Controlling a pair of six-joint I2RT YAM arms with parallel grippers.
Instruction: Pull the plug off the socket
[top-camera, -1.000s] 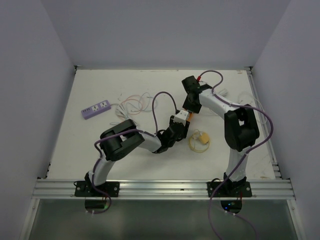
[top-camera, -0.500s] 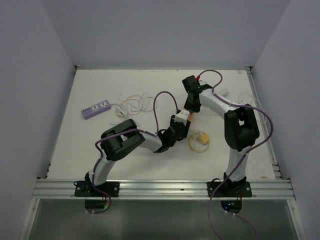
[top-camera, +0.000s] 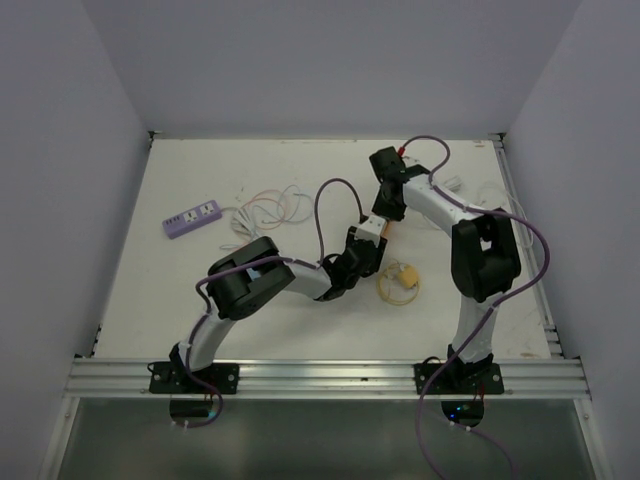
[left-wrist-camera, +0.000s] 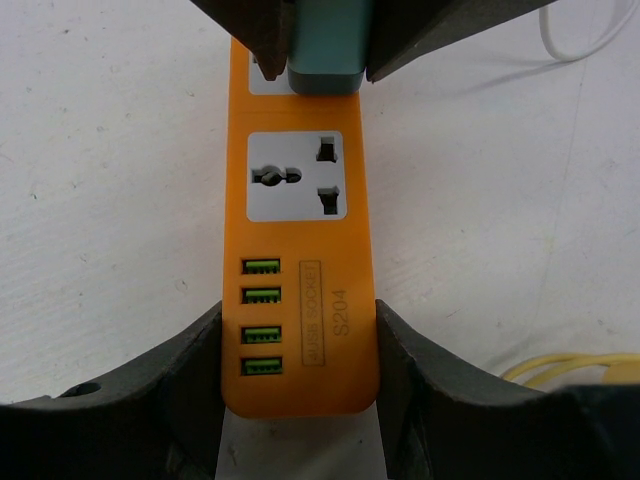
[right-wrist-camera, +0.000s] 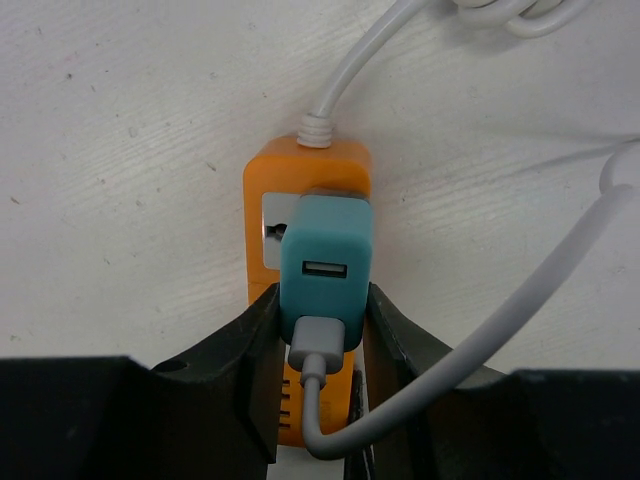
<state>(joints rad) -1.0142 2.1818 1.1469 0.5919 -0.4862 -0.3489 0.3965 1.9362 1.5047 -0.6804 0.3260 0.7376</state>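
Observation:
An orange power strip (left-wrist-camera: 300, 230) with green USB ports lies on the white table; it shows in the top view (top-camera: 381, 226) and in the right wrist view (right-wrist-camera: 262, 205). A teal plug adapter (right-wrist-camera: 322, 275) with a grey USB cable sits in its far socket, seen at the top edge of the left wrist view (left-wrist-camera: 326, 45). My left gripper (left-wrist-camera: 298, 345) is shut on the strip's USB end, fingers (left-wrist-camera: 190, 370) pressed to both sides. My right gripper (right-wrist-camera: 320, 320) is shut on the teal plug from both sides.
A purple power strip (top-camera: 192, 217) lies at the left with thin loose wires (top-camera: 270, 205) beside it. A coiled yellow cable (top-camera: 398, 283) lies right of the left gripper. White cable (right-wrist-camera: 500, 12) loops beyond the orange strip. Walls enclose the table.
Both grippers and the orange strip have shifted slightly right and away from the bases. The right gripper has closed further; the left grip is unchanged.

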